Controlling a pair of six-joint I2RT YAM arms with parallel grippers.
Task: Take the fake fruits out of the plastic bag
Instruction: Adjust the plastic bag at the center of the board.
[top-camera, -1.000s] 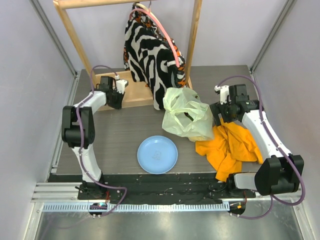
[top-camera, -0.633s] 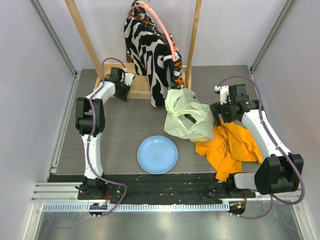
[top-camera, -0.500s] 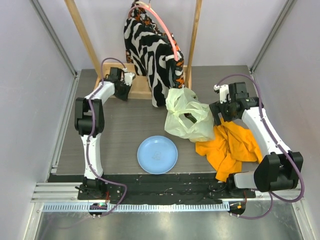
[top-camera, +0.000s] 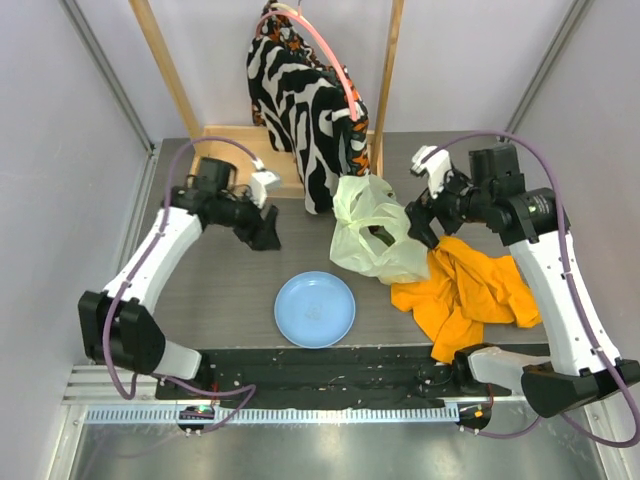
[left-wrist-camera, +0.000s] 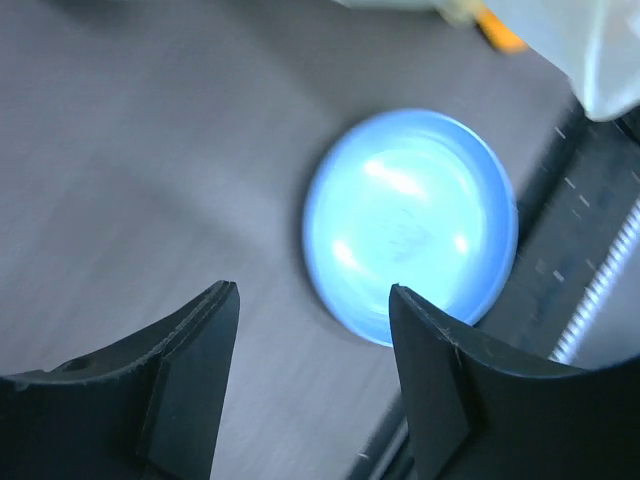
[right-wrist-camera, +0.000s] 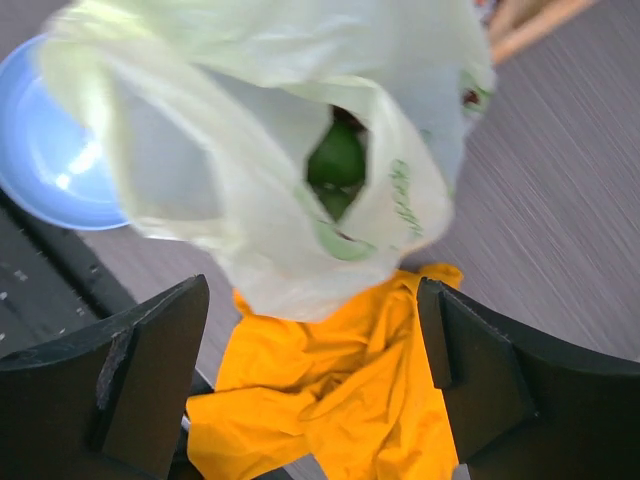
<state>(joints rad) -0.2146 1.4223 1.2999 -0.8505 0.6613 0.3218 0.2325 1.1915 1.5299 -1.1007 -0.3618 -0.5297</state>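
The pale yellow-green plastic bag (top-camera: 375, 235) stands in the middle of the table, its mouth gaping upward. A dark green fake fruit (right-wrist-camera: 336, 160) shows through that opening (top-camera: 378, 236); other fruits are hidden inside. My right gripper (top-camera: 421, 218) hovers just right of the bag, jaws open wide with nothing between them; in its wrist view (right-wrist-camera: 312, 375) the bag (right-wrist-camera: 280, 150) fills the upper frame. My left gripper (top-camera: 268, 234) is open over bare table left of the bag, behind the plate.
A light blue round plate (top-camera: 315, 308) (left-wrist-camera: 410, 225) lies near the front edge. An orange cloth (top-camera: 460, 290) (right-wrist-camera: 330, 400) is crumpled beside the bag on the right. A zebra-patterned garment (top-camera: 305, 105) hangs from a wooden rack (top-camera: 385, 60) at the back.
My left arm swung from the rack's base towards the table's middle, and its jaws went from shut to open. My right arm rose and shifted slightly towards the bag.
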